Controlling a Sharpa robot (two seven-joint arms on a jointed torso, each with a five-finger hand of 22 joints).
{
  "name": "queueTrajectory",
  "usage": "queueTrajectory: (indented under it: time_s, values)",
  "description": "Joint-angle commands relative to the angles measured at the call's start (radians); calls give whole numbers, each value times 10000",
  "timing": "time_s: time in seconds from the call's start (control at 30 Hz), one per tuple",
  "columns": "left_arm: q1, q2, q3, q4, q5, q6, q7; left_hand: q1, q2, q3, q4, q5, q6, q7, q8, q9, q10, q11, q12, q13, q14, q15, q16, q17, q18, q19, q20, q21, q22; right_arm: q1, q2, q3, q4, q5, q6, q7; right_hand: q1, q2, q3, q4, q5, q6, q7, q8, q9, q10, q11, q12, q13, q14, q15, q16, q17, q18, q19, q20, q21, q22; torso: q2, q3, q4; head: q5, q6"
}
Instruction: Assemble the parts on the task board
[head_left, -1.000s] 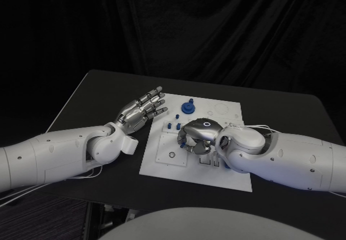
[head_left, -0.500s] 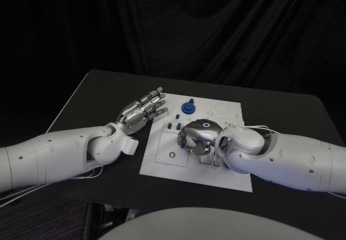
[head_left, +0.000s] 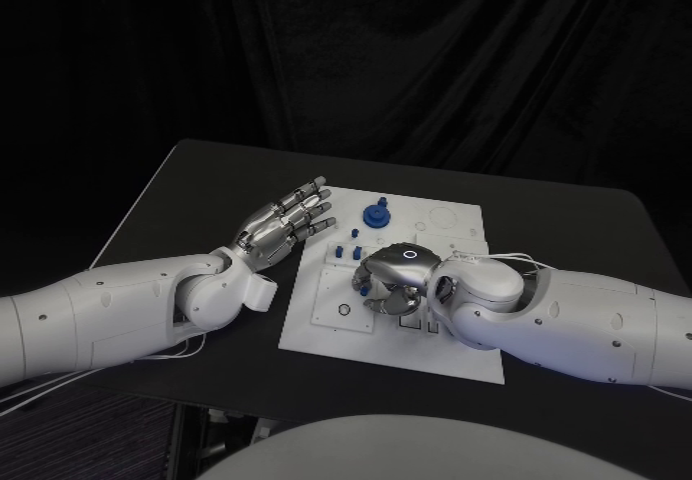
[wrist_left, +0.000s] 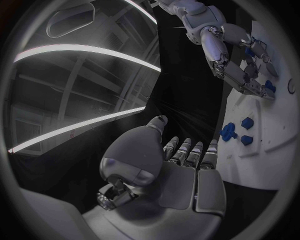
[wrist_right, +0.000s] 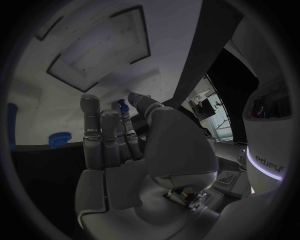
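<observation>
Two hands are at work: the left hand (head_left: 286, 224) hovers flat with fingers spread beside the task board (head_left: 325, 335); the right hand (head_left: 392, 277), curled over the board's middle, is opening to let go of a small blue part (wrist_right: 122, 103).

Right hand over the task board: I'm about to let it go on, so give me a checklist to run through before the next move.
1. Right hand is over the task board: ok.
2. Small blue part sits at its fingertips: ok; firmly pinched: no, the hand is opening.
3. Target hole under the hand: cannot tell, the hand hides it.
4. Left hand open, beside the board's left edge, holding nothing: ok.
5. Large blue knob stands apart from both hands: ok.
</observation>
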Motion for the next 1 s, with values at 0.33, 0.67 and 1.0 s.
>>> queueTrajectory:
  time_s: [0.33, 0.67, 1.0]
  values:
    - [-31, 15, 8, 9, -64, 159, 649, -117, 6, 150, -45, 43, 93, 211, 56, 34, 9, 82, 53, 17, -12, 103, 31, 6, 13, 49, 55, 60, 4, -72, 17, 5, -22, -70, 56, -153, 185, 112, -1204, 373, -651, -1357, -277, -864, -863, -2470, 386, 291, 272, -1299, 341, -512, -1196, 240, -873, 380, -1852, -15, 6, 5, 4, -31, 1]
    - [-40, -41, 8, 23, -64, 134, 649, -123, 2, 167, -53, 46, 142, 243, 67, 42, 12, 83, 67, 19, -11, 104, 37, 7, 8, 49, 54, 59, -1, 188, -615, 105, 491, 512, -596, -96, 453, 163, -1552, 478, -545, -1349, -327, -800, -1071, -3061, 455, 460, 202, -1655, 387, -554, -1531, 248, -953, 438, -2013, 7, 13, 4, 5, -47, 1]
    - [-42, -51, 8, 46, -64, 74, 644, -129, -9, 177, -62, 47, 181, 262, 77, 49, 16, 85, 88, 22, -7, 106, 53, 11, 3, 51, 54, 61, 2, 1244, -1864, 94, 1396, 1579, 75, -649, 542, 550, -1434, 575, 515, -618, -121, -458, -1269, -2159, 368, 1013, 6, -1018, 331, 140, -973, 176, -413, 397, -1331, 314, -12, 6, -5, -3, 1]
